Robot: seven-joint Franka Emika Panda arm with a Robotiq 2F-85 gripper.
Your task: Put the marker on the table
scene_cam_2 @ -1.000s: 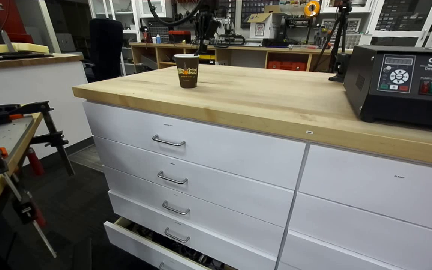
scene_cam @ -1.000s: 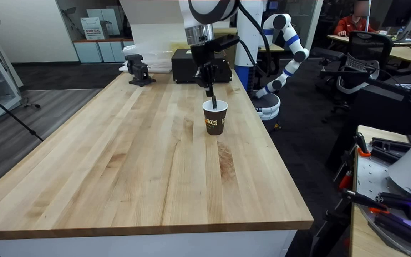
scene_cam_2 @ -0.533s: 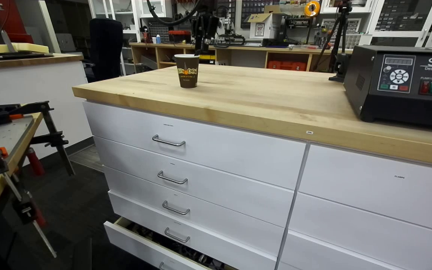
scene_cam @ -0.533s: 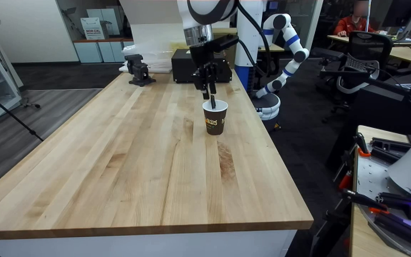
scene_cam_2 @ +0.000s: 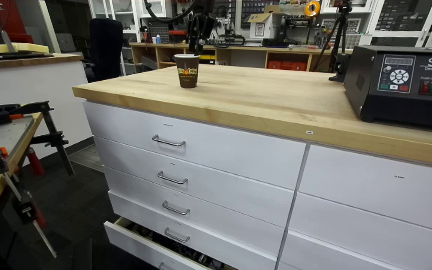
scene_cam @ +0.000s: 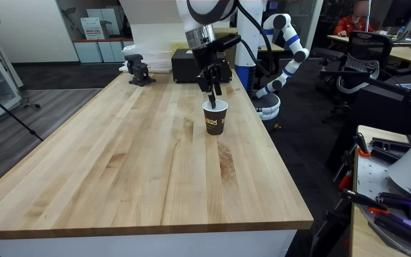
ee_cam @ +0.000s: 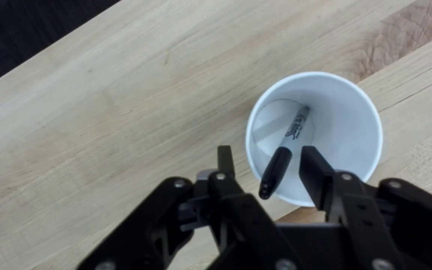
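The marker (ee_cam: 277,170), grey with a black cap, leans inside the brown paper cup (scene_cam: 215,122), cap end up past the white rim. The cup stands upright on the table (scene_cam: 127,171) and also shows in an exterior view (scene_cam_2: 188,73). My gripper (ee_cam: 264,159) is open just above the cup. In the wrist view the marker's cap lies between the two fingers, with gaps on both sides. The right finger overlaps the cup's opening and the left one lies outside the rim. In an exterior view (scene_cam: 214,95) the fingers come close to the marker's top.
A black control box (scene_cam_2: 407,86) and a dark vise-like stand (scene_cam: 140,71) are at one end of the table. The table's side edge (ee_cam: 51,48) is near the cup. A lower drawer (scene_cam_2: 152,243) is pulled open.
My gripper has opened above the cup, and both fingers show apart now. It has shifted slightly sideways over the marker. The cup has not moved.
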